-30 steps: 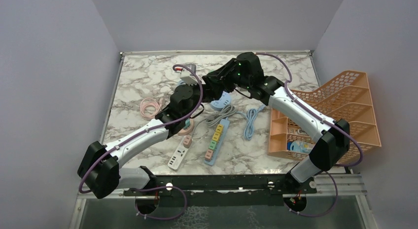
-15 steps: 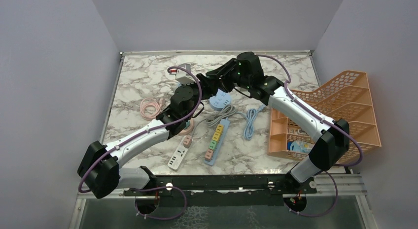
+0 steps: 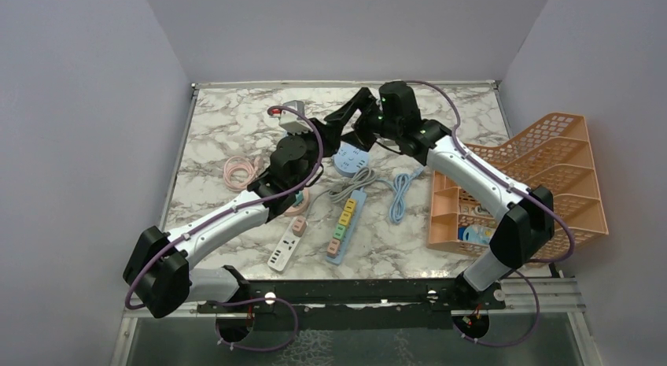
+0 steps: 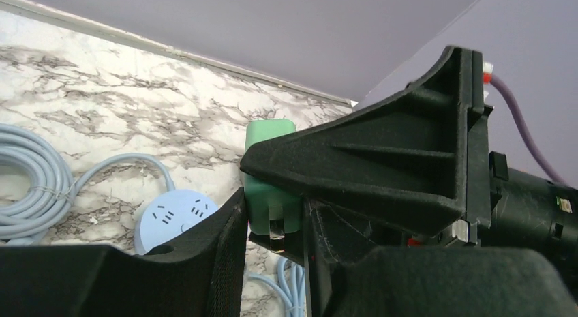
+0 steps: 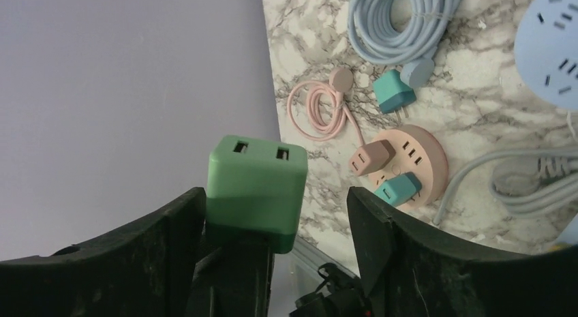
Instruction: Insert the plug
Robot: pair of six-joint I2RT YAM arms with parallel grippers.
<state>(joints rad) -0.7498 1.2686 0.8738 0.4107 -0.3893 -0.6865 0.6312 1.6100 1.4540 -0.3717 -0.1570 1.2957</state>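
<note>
Green plug point(image 4: 271, 170) sat clamped between the fingers of the left pincer point(image 4: 272, 215), held up off the bench point(image 3: 228, 130) near its far middle. In the left wrist view a metal prong showed at its lower end, down between the two black fingers. In the right wrist view its other end faced the camera, with two socket slots side by side.

The right pincer point(image 5: 276, 194) stood spread wide around the same plug. One finger lay close against the plug's side, though contact could not be made out, and the other finger point(image 5: 382, 242) stood clear of it with a visible gap. From the left wrist, a right finger crossed just in front of the plug's upper part.

Just beside the two pincers, a round blue power strip point(image 3: 351, 157) lay flat on the bench with its sockets facing up. A grey cable point(image 3: 346, 183) was bundled nearer the arms. Further left lay a round pink power strip point(image 5: 409, 160) with a pink plug point(image 5: 370, 157) and a teal plug point(image 5: 395, 189) seated in it. A coiled pink cable point(image 5: 320, 112) lay just beside it, and another teal plug point(image 5: 393, 91) rested by a coiled blue cable point(image 5: 402, 17).

Toward the near edge lay a long multicoloured power strip point(image 3: 346, 224) and a white power strip point(image 3: 285, 249). An orange basket point(image 3: 550, 177) stood at the right edge of the bench.
</note>
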